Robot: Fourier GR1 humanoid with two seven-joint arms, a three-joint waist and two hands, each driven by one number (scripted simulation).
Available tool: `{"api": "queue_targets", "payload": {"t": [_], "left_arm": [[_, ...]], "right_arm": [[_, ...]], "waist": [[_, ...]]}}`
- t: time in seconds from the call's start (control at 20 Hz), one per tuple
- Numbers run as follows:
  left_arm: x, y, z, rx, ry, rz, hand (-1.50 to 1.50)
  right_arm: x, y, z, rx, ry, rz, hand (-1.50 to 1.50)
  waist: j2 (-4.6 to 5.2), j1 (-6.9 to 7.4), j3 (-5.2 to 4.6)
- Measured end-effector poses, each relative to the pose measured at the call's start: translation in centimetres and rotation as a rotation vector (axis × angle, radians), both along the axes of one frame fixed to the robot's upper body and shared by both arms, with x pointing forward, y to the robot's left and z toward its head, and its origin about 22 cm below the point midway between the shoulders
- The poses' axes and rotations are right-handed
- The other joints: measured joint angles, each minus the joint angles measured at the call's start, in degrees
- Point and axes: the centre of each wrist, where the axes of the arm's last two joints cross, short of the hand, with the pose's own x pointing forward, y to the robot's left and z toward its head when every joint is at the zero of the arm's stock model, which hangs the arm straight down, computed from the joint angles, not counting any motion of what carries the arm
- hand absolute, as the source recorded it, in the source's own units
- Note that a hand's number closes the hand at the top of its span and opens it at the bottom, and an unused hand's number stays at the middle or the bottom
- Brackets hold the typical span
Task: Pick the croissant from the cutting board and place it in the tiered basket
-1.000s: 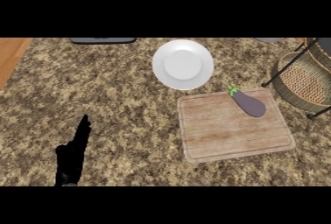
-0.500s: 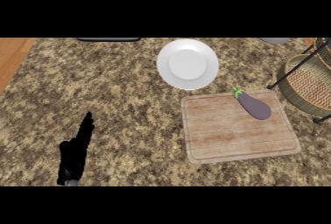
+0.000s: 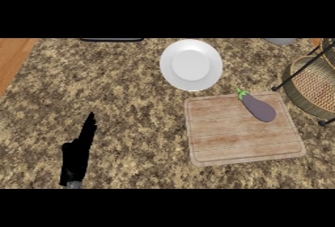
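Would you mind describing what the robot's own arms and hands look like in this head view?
Only the left hand shows, at the lower left over the speckled counter. It is plain black, slim and tapering to a narrow fingertip, with a short grey stub of forearm below it at the picture's edge. No cables, markings or sleeve can be seen. The right hand is out of view.

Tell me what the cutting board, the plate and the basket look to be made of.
Cutting board: likely wood, matt, with visible plank lines and grain. Plate: smooth white, perhaps ceramic, with soft shading and no pattern. Basket: tan woven wicker by its crosshatched weave, held in a thin dark frame, probably metal.
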Motion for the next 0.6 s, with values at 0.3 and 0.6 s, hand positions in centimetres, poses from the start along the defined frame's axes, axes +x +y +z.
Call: {"api": "queue_targets", "payload": {"t": [0.3, 0.6], "left_arm": [[0.0, -0.3, 0.0, -0.006, 0.000, -0.005, 0.00], [0.2, 0.3, 0.1, -0.001, 0.004, -0.003, 0.00]], "right_arm": [[4.2, -0.1, -2.9, -0.017, 0.052, 0.016, 1.50], [7.4, 0.5, -5.6, -0.003, 0.079, -0.015, 1.50]], "waist": [[0.09, 0.32, 0.02], [0.01, 0.18, 0.02]]}}
